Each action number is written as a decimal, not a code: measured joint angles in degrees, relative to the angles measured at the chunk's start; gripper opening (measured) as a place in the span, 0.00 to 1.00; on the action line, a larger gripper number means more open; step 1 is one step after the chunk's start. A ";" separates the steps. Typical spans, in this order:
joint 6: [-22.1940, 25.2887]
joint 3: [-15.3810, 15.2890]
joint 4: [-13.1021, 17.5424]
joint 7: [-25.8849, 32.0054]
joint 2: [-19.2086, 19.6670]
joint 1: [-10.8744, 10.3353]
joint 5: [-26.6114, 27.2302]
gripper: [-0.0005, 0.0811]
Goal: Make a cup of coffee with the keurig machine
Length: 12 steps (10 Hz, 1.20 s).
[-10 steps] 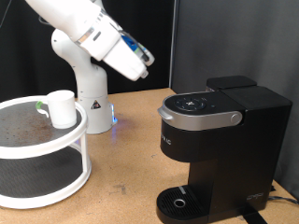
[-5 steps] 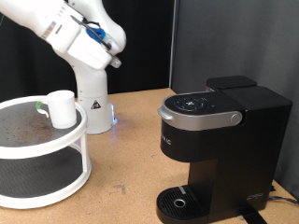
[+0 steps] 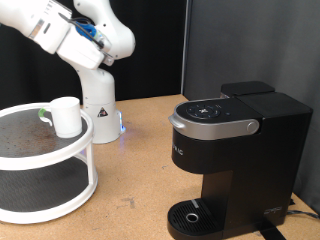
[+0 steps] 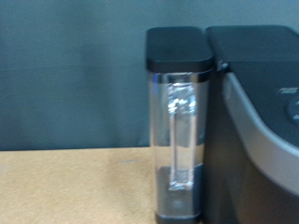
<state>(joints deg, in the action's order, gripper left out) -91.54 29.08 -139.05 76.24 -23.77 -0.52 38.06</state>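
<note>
While your exterior view shows the cup [image 3: 66, 116] on the round shelf [image 3: 60, 150], the gripper is at the view's upper left; whether its fingers are spread, you cannot tell. Your wrist view alone shows the keurig machine [image 4: 262, 103] beside its clear water tank [image 4: 179, 131].

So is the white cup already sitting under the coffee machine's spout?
No, the cup stands on the round white shelf at the exterior view's left, well apart from the keurig machine, whose drip tray is bare.

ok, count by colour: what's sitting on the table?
White: 2 — cup, round two-tier rack
Black: 1 — keurig
Total: 3
Pincer in view; robot arm is up above the rack.
</note>
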 joint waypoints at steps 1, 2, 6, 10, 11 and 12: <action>1.69 1.30 0.06 1.46 -0.44 0.81 -1.02 0.01; 3.93 2.88 0.33 2.98 -0.95 1.53 -1.75 0.01; 16.40 9.50 4.35 7.31 -0.89 2.55 -6.41 0.01; 15.21 12.45 4.15 11.04 -0.67 3.21 -6.65 0.01; 16.67 14.69 4.68 12.61 -0.49 3.48 -6.95 0.01; 18.86 17.06 5.74 13.83 -0.07 3.56 -7.31 0.01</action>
<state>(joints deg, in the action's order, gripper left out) -72.68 46.14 -133.31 90.07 -23.84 3.04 30.75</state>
